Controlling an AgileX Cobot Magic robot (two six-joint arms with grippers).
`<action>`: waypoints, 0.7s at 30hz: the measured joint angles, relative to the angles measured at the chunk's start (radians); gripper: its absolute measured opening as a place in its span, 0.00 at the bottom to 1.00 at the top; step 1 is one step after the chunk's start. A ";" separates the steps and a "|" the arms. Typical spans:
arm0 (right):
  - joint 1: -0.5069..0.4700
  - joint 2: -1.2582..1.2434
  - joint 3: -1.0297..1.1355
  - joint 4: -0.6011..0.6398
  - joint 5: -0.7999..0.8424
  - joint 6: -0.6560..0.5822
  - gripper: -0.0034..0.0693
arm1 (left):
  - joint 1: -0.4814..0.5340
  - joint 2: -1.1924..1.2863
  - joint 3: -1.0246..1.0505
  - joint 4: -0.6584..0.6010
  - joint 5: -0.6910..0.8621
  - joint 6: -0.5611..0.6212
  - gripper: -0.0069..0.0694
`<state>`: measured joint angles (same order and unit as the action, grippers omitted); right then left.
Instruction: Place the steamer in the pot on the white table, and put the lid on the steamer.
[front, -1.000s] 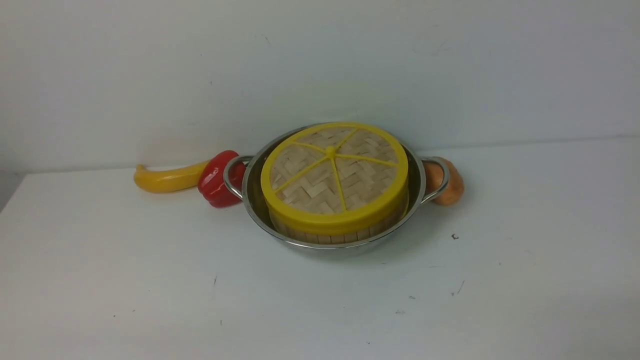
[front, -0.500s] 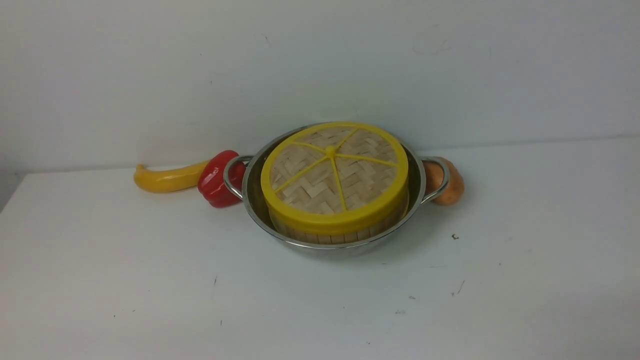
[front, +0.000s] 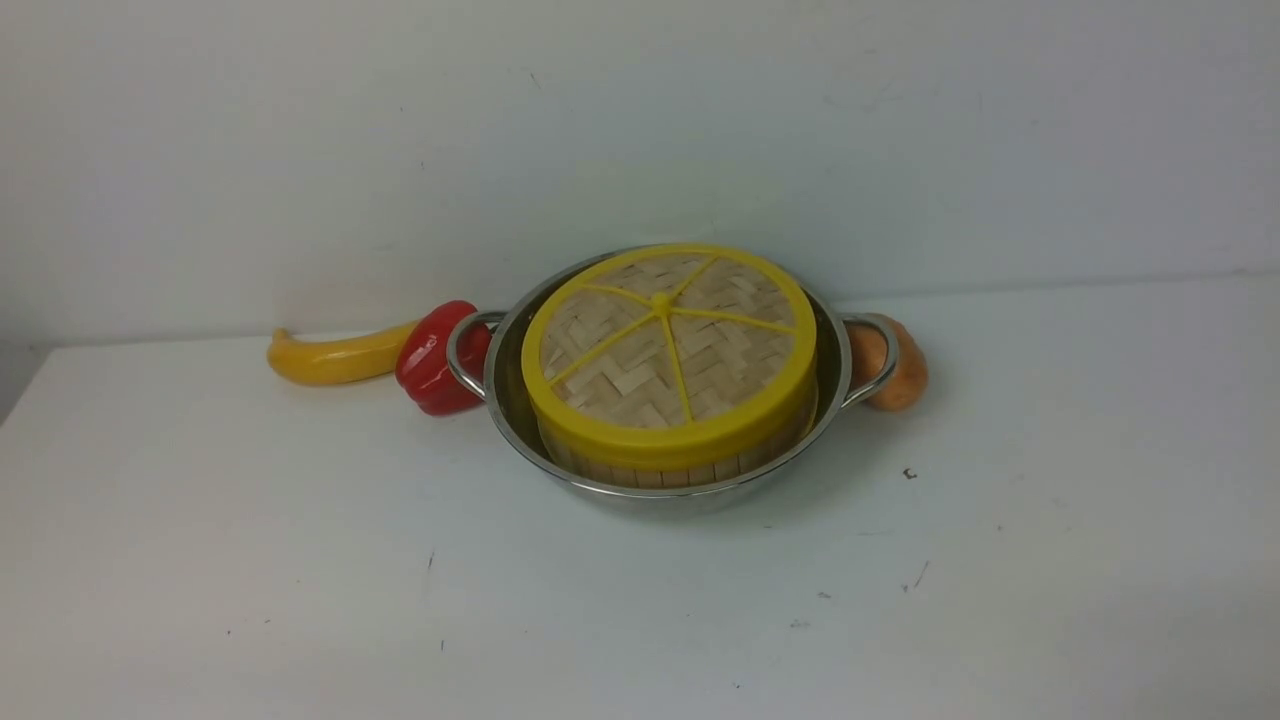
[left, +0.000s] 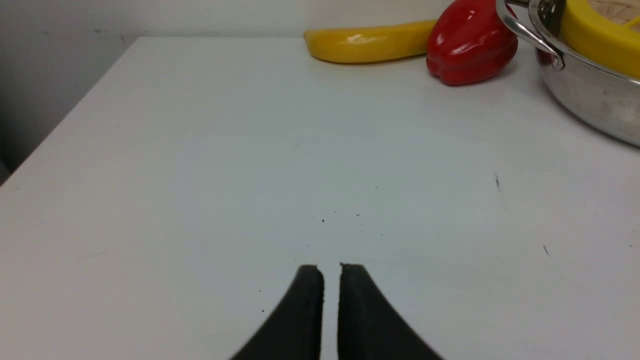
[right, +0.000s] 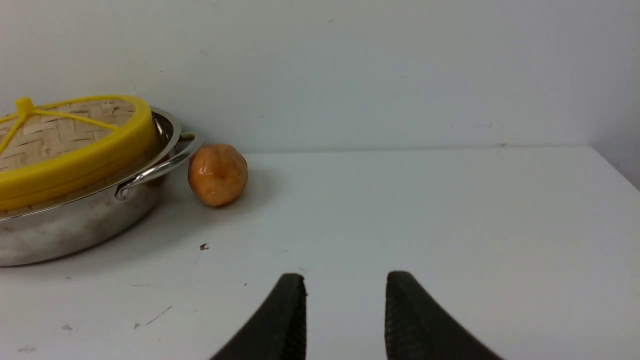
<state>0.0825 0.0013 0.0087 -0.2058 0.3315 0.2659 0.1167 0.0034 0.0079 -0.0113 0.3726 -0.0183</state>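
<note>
Black rubber jaws of the left gripper (left: 330, 270) are sitting almost closed over the white table (front: 300, 560) near its front edge, while the right gripper (right: 345, 280) is standing open, holding nothing. Nothing is changing against a second ago. Toward the back edge, the woven bamboo lid (front: 668, 345) is resting on the bamboo steamer (front: 680, 468) inside the shiny steel pot (front: 660, 485), so the task is looking finished.
</note>
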 joint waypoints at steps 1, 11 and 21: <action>0.000 0.000 0.000 0.000 0.001 0.001 0.38 | 0.000 0.000 0.000 0.000 0.000 0.000 0.16; 0.000 0.000 0.000 0.002 0.005 0.006 0.38 | 0.000 0.000 0.000 0.000 0.000 0.001 0.17; 0.000 0.000 0.000 0.002 0.005 0.006 0.38 | 0.000 0.000 0.000 0.000 0.000 0.001 0.20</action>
<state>0.0825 0.0013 0.0087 -0.2039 0.3369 0.2721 0.1167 0.0034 0.0079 -0.0113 0.3726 -0.0171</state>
